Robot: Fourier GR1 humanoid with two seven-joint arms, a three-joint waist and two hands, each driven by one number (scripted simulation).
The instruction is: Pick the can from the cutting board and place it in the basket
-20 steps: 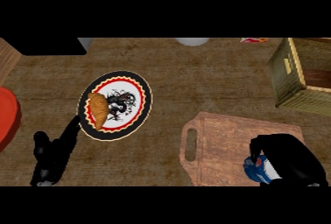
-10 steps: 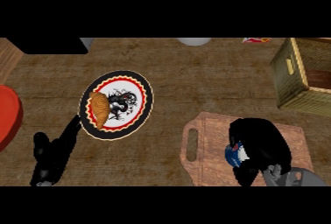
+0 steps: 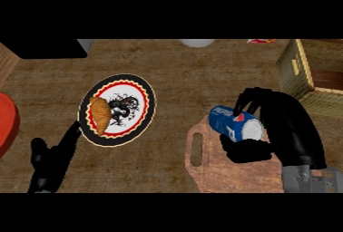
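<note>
A blue can (image 3: 233,123) with a white and red mark lies tilted in my right hand (image 3: 278,129), whose fingers and thumb curl round it. The can hangs over the far left part of the brown cutting board (image 3: 214,172), which has a handle slot at its left. The wooden basket (image 3: 315,72) stands at the far right, beyond and to the right of the hand. My left hand (image 3: 53,156) rests open near the lower left, fingers pointing up toward the plate.
A round plate (image 3: 130,129) with a red and black rim holds a croissant (image 3: 100,115), left of the board. A red object (image 3: 5,122) shows at the left edge. A white item (image 3: 197,42) sits at the far edge.
My right hand, closed round the can, has moved up and away from the near edge toward the far side, with the can now showing lifted over the board. The left hand has stayed still.
</note>
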